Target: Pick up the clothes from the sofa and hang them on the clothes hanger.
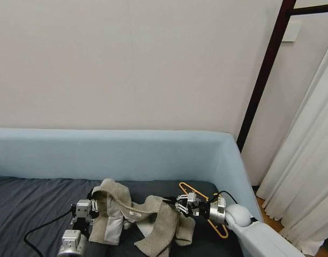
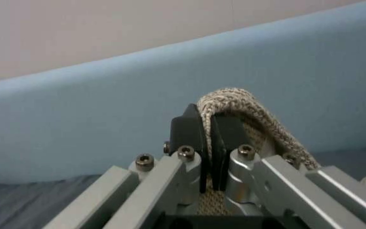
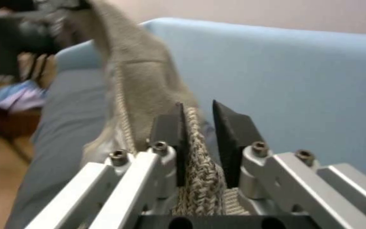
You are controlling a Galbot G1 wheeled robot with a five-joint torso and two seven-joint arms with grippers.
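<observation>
A beige knit garment (image 1: 124,211) hangs in a sagging band between my two grippers, low over the dark seat of the sofa. My left gripper (image 1: 84,210) is shut on its ribbed edge (image 2: 247,112), which the left wrist view shows pinched between the black pads (image 2: 188,136). My right gripper (image 1: 181,205) is opening at the other end, with the knit (image 3: 199,162) running between its fingers (image 3: 169,136). An orange wire hanger (image 1: 184,186) lies on the seat beside and under my right wrist.
The sofa has a pale blue backrest (image 1: 116,155) and right armrest (image 1: 231,176) around a dark grey seat (image 1: 30,201). A dark wooden pole (image 1: 263,75) rises right of the sofa, with white curtains (image 1: 306,171) beyond. A black cable (image 1: 41,230) trails from my left arm.
</observation>
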